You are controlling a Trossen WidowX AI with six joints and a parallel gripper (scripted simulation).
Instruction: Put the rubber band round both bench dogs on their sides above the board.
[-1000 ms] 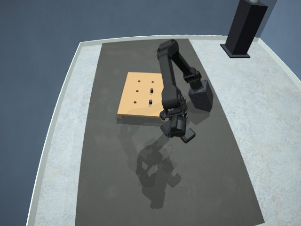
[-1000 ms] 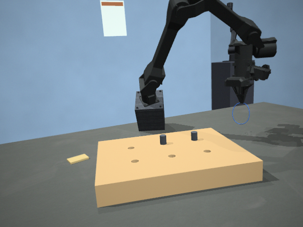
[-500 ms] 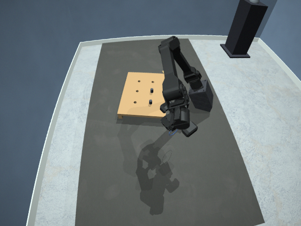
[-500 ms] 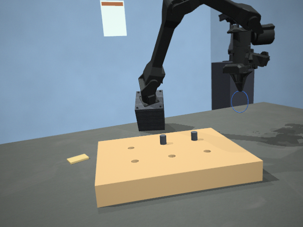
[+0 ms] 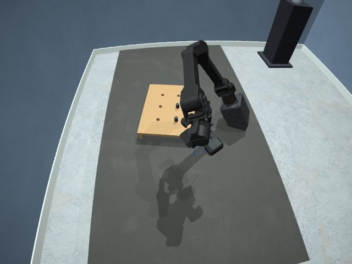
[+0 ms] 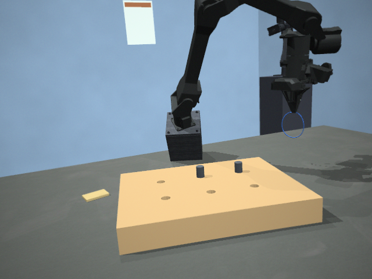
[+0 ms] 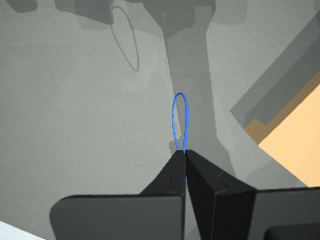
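One gripper (image 6: 296,111): pinching the blue rubber band (image 6: 293,125), upper right.
Carry: lower over nearer bench dog (image 6: 238,166), loop open.

Thin blue rubber band (image 6: 293,125) hangs looped in air, pinched at top. Two dark bench dogs (image 6: 200,171) (image 6: 238,166) upright in tan board (image 6: 210,216), flat on counter.

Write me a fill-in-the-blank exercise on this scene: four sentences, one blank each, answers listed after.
1. The hand is shut on the blue ____, which hangs below it as a loop.
2. The band hangs clear of the table and to one side of the ____.
3. ____ bench dogs stand upright in the board: one and another.
4. Neither dog has the band around it, and ____ holes in the board stand open.

Missing words: rubber band; board; Two; four
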